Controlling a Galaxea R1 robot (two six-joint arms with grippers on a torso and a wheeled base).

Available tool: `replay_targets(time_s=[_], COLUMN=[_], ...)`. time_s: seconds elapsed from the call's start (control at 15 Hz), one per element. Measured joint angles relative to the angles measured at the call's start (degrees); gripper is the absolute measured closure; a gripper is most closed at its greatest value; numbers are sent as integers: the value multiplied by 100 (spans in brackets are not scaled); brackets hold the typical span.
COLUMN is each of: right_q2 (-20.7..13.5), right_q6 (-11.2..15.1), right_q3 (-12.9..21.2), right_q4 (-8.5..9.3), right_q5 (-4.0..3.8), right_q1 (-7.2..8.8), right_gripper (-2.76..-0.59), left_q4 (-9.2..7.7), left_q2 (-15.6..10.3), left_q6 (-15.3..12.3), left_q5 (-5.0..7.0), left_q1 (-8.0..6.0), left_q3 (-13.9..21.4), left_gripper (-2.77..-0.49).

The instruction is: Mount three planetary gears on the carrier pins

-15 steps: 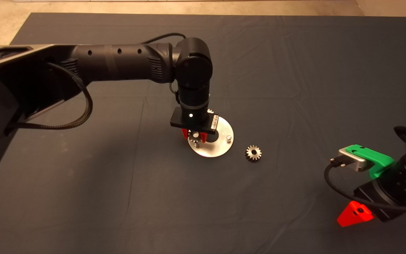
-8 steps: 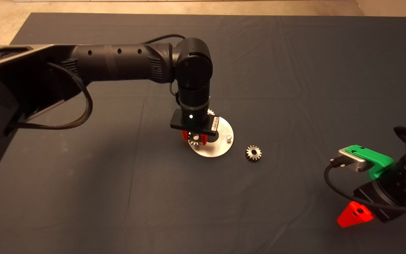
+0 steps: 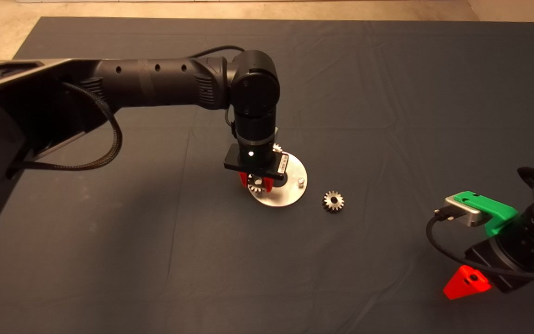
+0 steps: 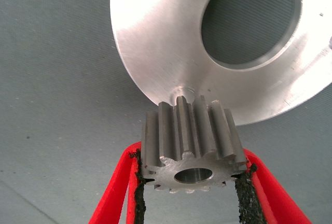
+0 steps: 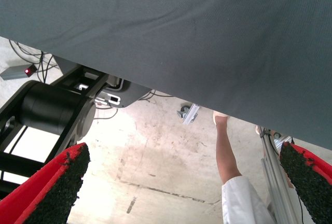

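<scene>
The left gripper (image 3: pixel 257 183) is reaching in from the left side of the mat (image 3: pixel 387 93) and is standing over the near-left part of the disc (image 3: pixel 290 197). Its two pads are clamping a planetary gear (image 4: pixel 191 146) by the teeth on opposite sides, with the bore facing the wrist camera. The gear is held in the air above the disc's rim area, beside the large centre hole (image 4: pixel 249 19). A bare carrier pin (image 3: pixel 301 181) is standing on the disc's right side. A second gear (image 3: pixel 276 148) is partly showing behind the wrist. A third gear (image 3: pixel 333 202) is lying loose on the mat, just right of the disc. The right gripper (image 3: pixel 465 282) is waiting at the lower right edge, fingers (image 5: pixel 52 187) spread apart, with a person's leg (image 5: pixel 228 156) showing beyond the mat.
</scene>
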Motion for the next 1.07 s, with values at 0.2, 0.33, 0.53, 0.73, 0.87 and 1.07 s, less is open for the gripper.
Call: replay_targets(time_s=[0.2, 0.33, 0.53, 0.73, 0.87, 1.07], right_q2=[0, 0, -11, -11, -11, -11], right_q6=[0, 0, 0, 0, -1, 0], right_q3=[0, 0, 0, 0, 0, 0], right_q4=[0, 0, 0, 0, 0, 0], right_q5=[2, 2, 0, 0, 2, 0], right_q1=[0, -1, -1, 0, -2, 0], right_gripper=[-273, -273, -273, -273, -273, -273], left_q4=[-2, -2, -22, -22, -30, -41], left_q2=[69, 95, 110, 110, 110, 110], left_q6=[63, 91, 118, 129, 131, 132], left_q5=[0, -4, -4, -1, -1, -1], left_q1=[0, 17, 30, 32, 48, 56], left_q3=[-96, -118, -120, -120, -119, -119], left_gripper=[-93, -93, -93, -93, -93, -93])
